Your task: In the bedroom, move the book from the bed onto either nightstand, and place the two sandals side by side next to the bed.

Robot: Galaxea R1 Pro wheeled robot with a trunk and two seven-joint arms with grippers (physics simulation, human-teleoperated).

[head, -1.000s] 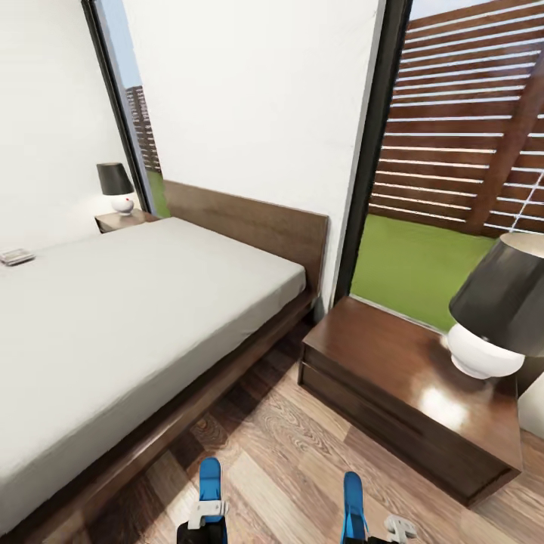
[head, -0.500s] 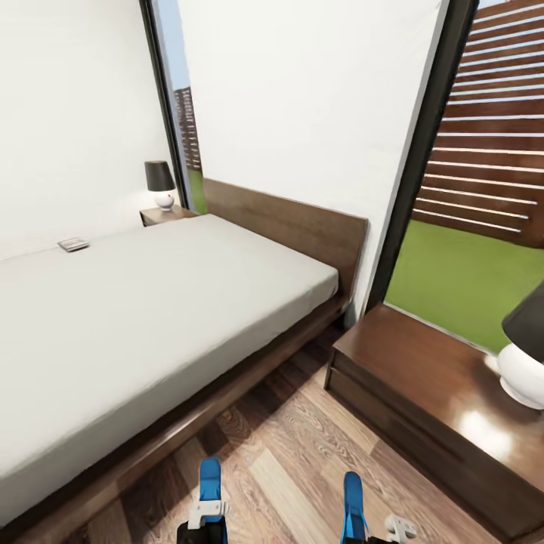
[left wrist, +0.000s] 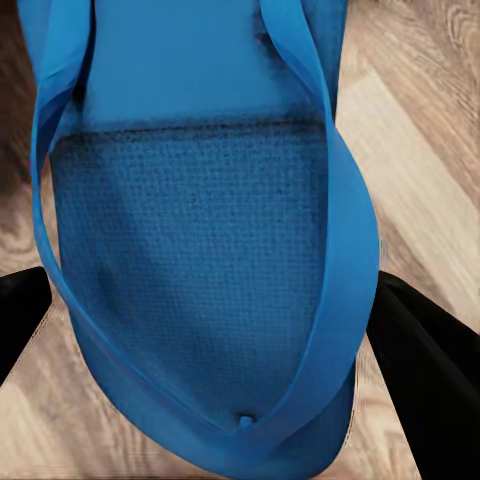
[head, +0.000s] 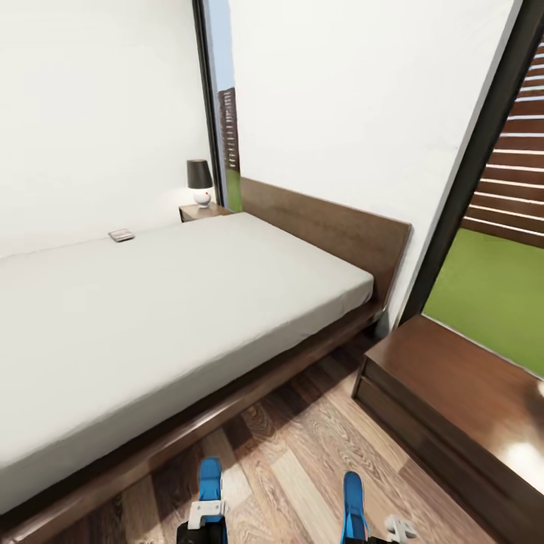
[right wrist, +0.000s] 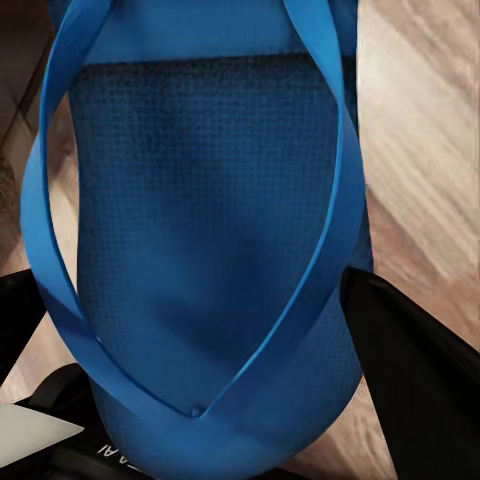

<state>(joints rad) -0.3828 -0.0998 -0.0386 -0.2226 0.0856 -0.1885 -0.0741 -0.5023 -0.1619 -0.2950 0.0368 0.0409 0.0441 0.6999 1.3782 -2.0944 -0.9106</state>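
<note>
Turning: my head camera has swung since a second ago, so the whole room sits further right in the head view; the big lamp that stood on the near nightstand (head: pixel 461 408) has slid out of the picture, and nothing itself has shifted.
Left gripper (head: pixel 202 529): I hold one blue sandal (head: pixel 209 478) here, its heel end sticking out ahead of my fingers, same as before.
Right gripper (head: pixel 363 533): clamped on the other sandal (head: pixel 352 495), also unchanged.
Sandal surface: in the left wrist view the sole (left wrist: pixel 190 300) is a flat foam-like slab with a fine woven grain, thin smooth straps meeting in a V; my dark fingers (left wrist: pixel 425 360) flank it.
Floor (head: pixel 302 461): light-brown planks with swirling grain, under both grippers.
Bed (head: pixel 166 317): ahead and left of my left gripper; plain matte grey mattress on a dark wood base with a flat headboard.
Book (head: pixel 121 235): small, thin, pale, lying on the mattress's far edge, well away from both grippers.
Near nightstand: glossy dark wood, boxy, ahead and right of my right gripper.
Far nightstand (head: pixel 202 212): beyond the bed, carrying a small black-shaded lamp (head: pixel 199 181).
</note>
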